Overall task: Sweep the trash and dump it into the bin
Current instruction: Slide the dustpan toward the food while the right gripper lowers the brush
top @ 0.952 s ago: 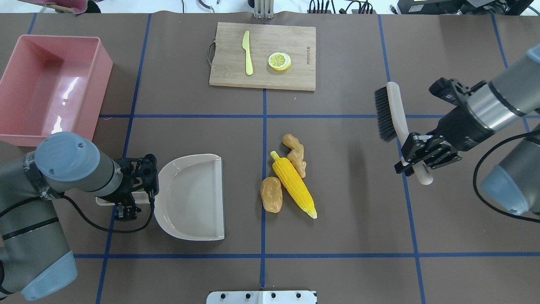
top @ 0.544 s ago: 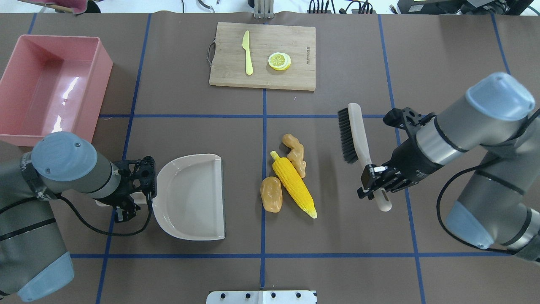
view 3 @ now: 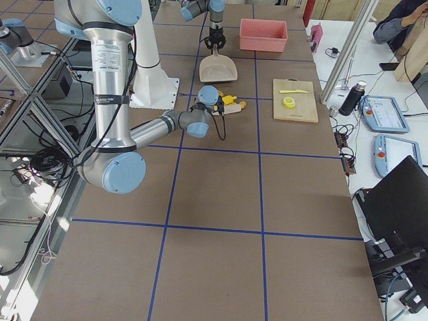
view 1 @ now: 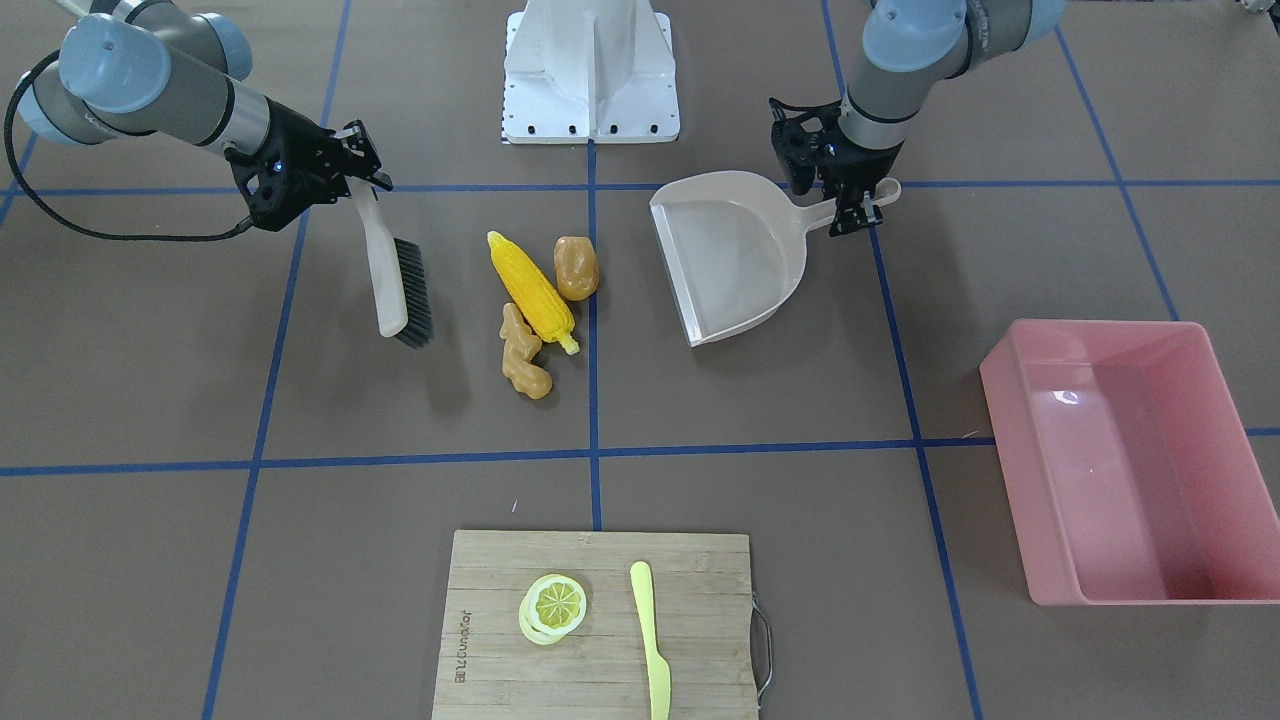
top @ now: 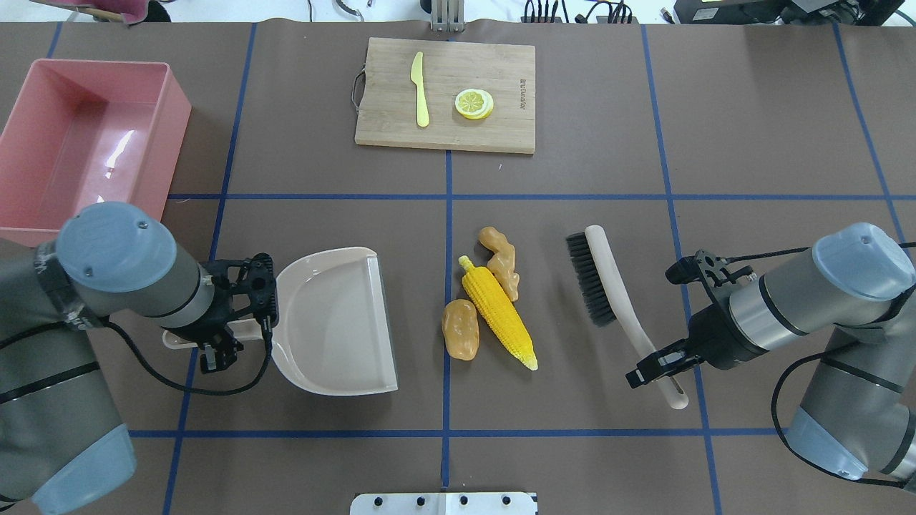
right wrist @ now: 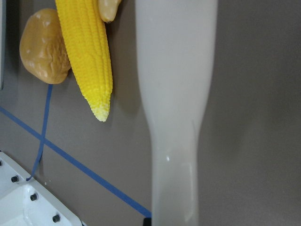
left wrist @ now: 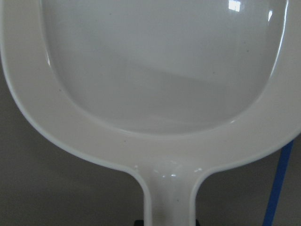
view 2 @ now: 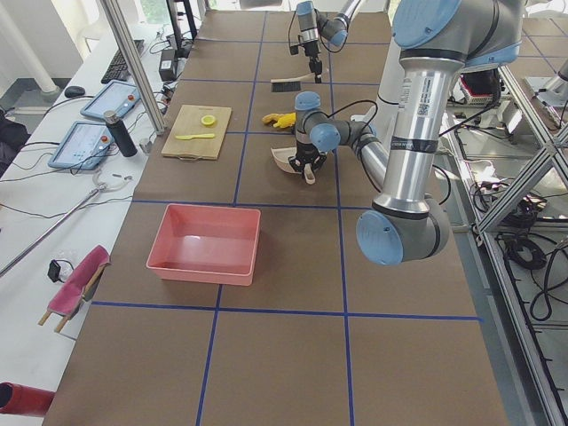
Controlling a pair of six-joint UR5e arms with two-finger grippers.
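Observation:
The trash lies together at the table's middle: a yellow corn cob, a brown potato and a tan ginger root. Left of them a beige dustpan faces the pile with its open edge; my left gripper is shut on its handle. To their right my right gripper is shut on the handle of a black-bristled brush, whose bristles face the corn. The pink bin stands at the far left, with nothing in it. In the right wrist view the brush handle passes beside the corn.
A wooden cutting board at the far centre carries a yellow knife and a lemon slice. The white robot base plate sits at the near edge. Blue tape lines cross the brown table cover.
My right arm has carried the brush left and down, from the far right to just beside the trash. The dustpan has shifted slightly towards the pile and turned a little.

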